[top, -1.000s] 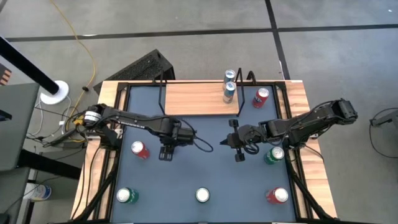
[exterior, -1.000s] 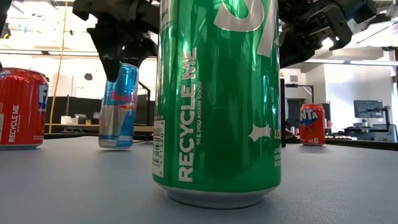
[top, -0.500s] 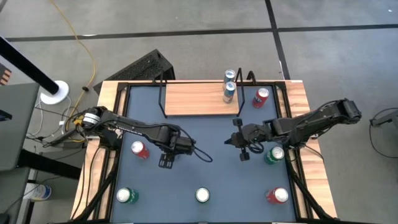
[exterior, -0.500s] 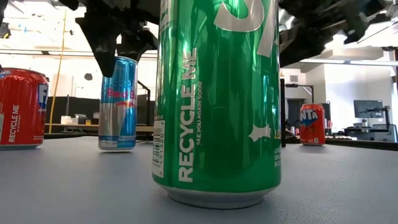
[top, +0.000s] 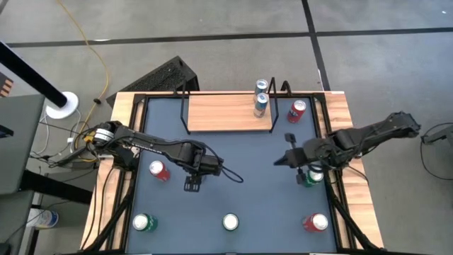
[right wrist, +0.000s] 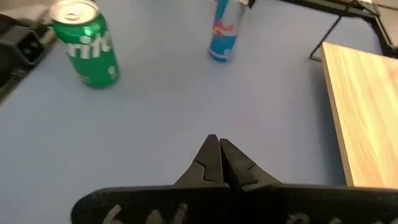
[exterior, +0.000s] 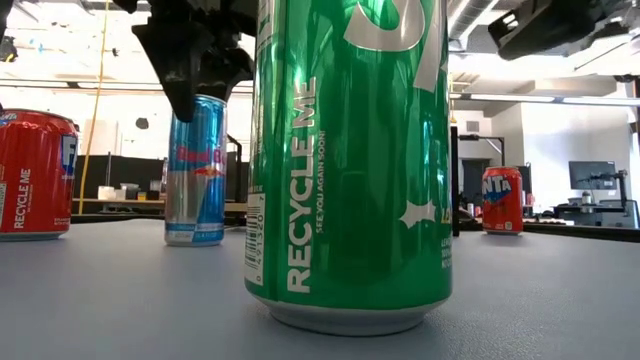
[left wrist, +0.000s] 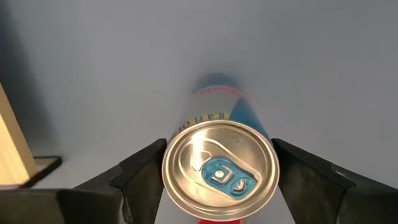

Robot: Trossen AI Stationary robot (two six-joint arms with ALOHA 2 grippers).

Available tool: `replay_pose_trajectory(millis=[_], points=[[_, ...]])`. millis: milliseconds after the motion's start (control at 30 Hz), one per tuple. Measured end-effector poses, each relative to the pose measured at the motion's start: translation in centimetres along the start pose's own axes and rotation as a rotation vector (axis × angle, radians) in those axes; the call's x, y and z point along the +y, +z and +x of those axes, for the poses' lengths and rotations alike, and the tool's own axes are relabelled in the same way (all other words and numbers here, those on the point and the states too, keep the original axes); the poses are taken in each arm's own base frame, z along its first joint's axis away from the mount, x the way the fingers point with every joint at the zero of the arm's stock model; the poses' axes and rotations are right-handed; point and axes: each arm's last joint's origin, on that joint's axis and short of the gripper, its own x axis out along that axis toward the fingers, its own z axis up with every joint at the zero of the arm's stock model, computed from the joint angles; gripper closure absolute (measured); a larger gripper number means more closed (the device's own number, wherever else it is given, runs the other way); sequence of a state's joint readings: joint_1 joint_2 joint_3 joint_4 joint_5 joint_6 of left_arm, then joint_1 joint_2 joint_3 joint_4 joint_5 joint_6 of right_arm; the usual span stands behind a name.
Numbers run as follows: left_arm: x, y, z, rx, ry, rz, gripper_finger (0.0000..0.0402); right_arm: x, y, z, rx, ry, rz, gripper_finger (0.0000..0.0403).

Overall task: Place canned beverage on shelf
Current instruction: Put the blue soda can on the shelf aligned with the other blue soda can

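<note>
Blue and silver, the slim can [left wrist: 219, 171] stands upright on the tabletop [top: 241, 152] just left of centre in the high view, under my left gripper [top: 192, 185], whose fingers touch its rim on both sides, gripping it. The shelf [top: 226, 112] at upper centre already carries two slim cans. This can remains unplaced, and others stand around. My right gripper [right wrist: 217, 163] hovers closed and empty.

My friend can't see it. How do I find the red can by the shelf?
Find the wooden shelf at the table's far edge. Off its right end, on the tabletop, stands the red can; the shelf's own two cans are blue.
</note>
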State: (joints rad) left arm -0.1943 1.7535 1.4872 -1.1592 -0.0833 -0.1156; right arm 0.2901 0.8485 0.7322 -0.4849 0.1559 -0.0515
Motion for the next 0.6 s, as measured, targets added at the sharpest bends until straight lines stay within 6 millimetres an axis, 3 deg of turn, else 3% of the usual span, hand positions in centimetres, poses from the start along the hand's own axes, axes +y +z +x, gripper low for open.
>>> replay_pose_trajectory(millis=[267,600], points=[[0.4,0.1,0.0,-0.001,-0.025,-0.08,0.0135,0.1,0.0,-0.1,-0.003,0.005,-0.004,0.0403],[2.4,0.5,0.2,-0.016,-0.055,-0.246,0.0134,0.1,0.0,-0.1,0.002,0.004,-0.006,0.0403]])
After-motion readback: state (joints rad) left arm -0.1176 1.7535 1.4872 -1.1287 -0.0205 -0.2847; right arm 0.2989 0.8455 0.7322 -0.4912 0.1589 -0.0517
